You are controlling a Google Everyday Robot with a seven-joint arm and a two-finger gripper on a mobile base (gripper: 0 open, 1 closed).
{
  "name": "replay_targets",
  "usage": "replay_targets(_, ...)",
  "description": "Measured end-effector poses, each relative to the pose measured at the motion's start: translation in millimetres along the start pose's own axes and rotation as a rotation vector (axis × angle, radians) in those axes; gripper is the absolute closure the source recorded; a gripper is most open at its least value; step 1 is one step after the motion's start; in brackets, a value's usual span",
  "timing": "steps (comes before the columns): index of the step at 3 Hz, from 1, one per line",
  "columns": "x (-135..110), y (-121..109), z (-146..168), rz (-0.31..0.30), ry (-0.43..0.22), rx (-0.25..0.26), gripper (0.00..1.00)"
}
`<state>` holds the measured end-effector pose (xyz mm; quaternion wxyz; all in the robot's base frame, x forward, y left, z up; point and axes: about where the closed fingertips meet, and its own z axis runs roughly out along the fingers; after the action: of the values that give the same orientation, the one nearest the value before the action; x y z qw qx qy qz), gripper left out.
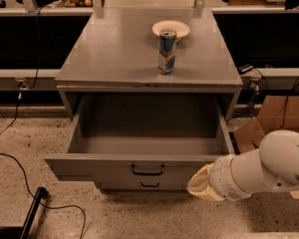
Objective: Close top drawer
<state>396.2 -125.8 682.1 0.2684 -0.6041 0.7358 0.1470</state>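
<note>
The top drawer [89, 167] of the grey metal cabinet is pulled far out, and its deep box looks empty. Its flat front faces me with a small dark handle [147, 170] at the centre. My gripper [202, 183], tan at the end of a thick white arm [269, 168], is at the right part of the drawer front, right of the handle and close in front of the panel. I cannot tell whether it touches the front. A lower drawer's handle [150, 184] shows just beneath.
A blue drink can [167, 51] and a white plate [171, 29] stand on the cabinet top [114, 54]. Cardboard boxes [279, 116] sit on the floor to the right. A black cable [20, 168] and a dark bar [32, 213] lie on the floor at the left.
</note>
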Motion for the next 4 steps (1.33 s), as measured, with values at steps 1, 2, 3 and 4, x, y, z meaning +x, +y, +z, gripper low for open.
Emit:
replay_targets(1, 2.6, -5.0, 10.6, -0.025, 0.025, 0.018, 1.00)
replay_targets(2, 12.5, -17.8, 23.9, -0.061, 0.068, 0.091, 1.00)
replay_targets(3, 17.2, -37.3, 31.7, -0.097, 0.082, 0.167, 1.00)
replay_targets(4, 11.2, -58.0, 33.1, -0.133, 0.077, 0.226, 1.00)
